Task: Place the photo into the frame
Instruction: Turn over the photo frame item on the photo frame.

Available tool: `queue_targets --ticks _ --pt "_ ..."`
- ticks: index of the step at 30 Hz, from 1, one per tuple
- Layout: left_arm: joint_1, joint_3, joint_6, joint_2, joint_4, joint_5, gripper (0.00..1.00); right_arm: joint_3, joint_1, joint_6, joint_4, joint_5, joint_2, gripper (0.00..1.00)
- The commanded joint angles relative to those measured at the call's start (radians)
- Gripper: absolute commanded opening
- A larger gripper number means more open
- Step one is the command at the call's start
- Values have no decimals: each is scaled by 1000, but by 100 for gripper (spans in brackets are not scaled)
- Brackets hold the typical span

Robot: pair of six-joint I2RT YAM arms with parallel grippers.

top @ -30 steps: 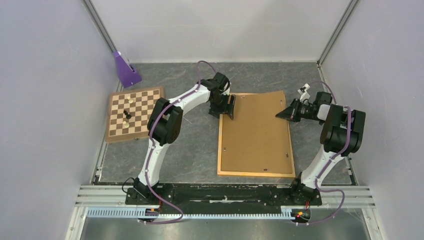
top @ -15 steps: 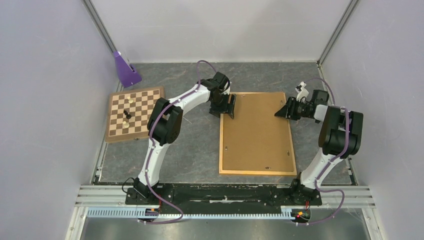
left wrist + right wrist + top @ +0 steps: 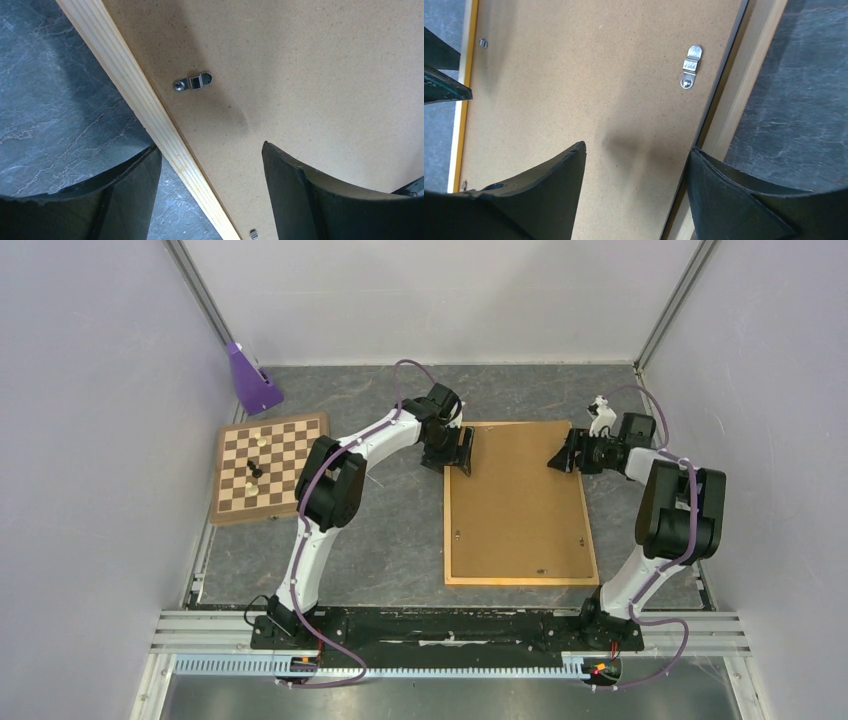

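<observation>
Frame [image 3: 520, 505] is lying back-up between the arms, sliding slightly rightward. Left gripper [image 3: 210, 150] and right gripper [image 3: 636, 150] are straddling its side rails, wide open, gripping nothing. Photo is perhaps sitting inside, unseen.

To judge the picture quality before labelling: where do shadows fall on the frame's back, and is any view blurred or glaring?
Top external view: even light, sharp, no glare on the frame. Left wrist view: a soft shadow on its back near the left pincer; the clip gleams. Right wrist view: a similar shadow near the right pincer; no blur.
</observation>
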Motion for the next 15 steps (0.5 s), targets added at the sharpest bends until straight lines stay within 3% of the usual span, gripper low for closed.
queue_targets --ticks 1,15 --pt "-6 2 10 -42 30 24 79 39 3 -62 -1 85 -65 73" --pt "-6 -6 14 -54 31 22 80 56 20 -148 -73 167 -194 77"
